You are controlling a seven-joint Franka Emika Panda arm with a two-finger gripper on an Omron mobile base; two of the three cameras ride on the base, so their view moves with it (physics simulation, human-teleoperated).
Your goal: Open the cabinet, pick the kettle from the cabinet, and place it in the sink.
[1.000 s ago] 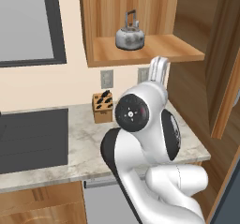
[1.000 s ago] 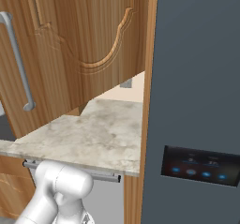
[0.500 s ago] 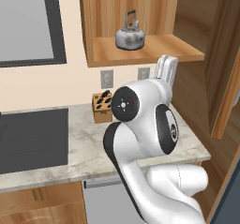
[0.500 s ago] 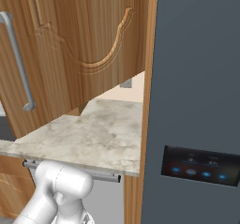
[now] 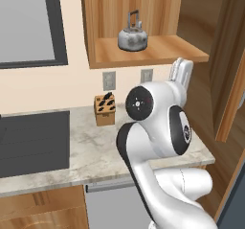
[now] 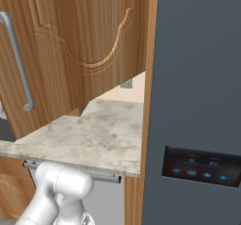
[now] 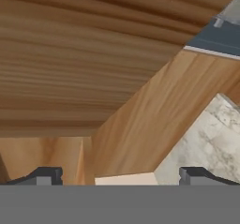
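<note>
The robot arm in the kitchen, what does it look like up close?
The arm is glossy white, built from rounded segments with dark grey or black bands and a round dark cap at the joints. The gripper has two small dark finger tips. No cables show.

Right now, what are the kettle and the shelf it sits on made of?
The kettle looks like metal: silver-grey with a dull mottled shine, and a dark arched handle. The shelf looks like pale wood, with visible grain lines and a smooth matte surface. It is rendered, so this is only how they look.
</note>
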